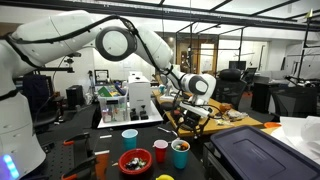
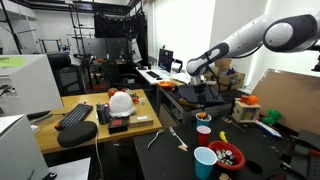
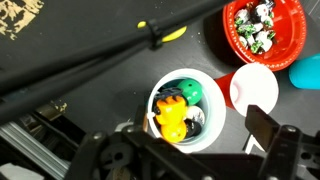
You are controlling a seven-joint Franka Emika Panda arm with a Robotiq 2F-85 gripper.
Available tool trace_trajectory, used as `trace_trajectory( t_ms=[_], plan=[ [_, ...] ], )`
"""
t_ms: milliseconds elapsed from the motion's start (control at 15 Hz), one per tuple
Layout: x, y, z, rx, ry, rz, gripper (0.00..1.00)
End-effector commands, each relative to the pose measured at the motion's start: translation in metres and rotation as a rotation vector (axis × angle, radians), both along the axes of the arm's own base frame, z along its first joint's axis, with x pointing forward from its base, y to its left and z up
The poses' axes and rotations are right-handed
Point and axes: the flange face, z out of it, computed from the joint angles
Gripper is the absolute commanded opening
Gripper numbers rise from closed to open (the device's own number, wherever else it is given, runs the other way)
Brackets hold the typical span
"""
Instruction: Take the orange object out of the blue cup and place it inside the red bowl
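The gripper point(image 3: 185, 150) is held well above the table with its jaws spread wide and nothing between them. In the wrist view its two fingers are seen at the lower edge, one to each side of the blue cup point(image 1: 180, 157), so the cup's mouth is framed for a straight descent.

The orange object point(image 3: 172, 118) lies inside that cup, toward 8 o'clock of the mouth. It is pressed against a green piece point(image 3: 189, 92) at 12 o'clock (the orange thing's shape cannot be made out).

The red cup point(image 3: 253, 90) is stood just beside the blue cup at 2 o'clock. The red bowl point(image 3: 236, 48) is found beyond it at about 1 o'clock, with small mixed bits already in it.

The pick is judged not yet begun. The jaws would probably have to be narrowed so that they pass inside the rim, and the descent kept clear of the neighbouring red cup, which could easily be knocked. Only a short carry toward 1 o'clock is expected afterwards, since cup and bowl are set near each other.
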Motion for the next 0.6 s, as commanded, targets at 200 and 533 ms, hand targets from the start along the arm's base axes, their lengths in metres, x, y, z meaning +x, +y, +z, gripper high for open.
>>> trace_trajectory(
  t_ms=[200, 533],
  plan=[
    [0.016, -0.008, -0.004, -0.071, -0.048, 0.084, 1.00],
    [0.025, -0.009, -0.007, -0.092, -0.115, 0.059, 1.00]
  ],
)
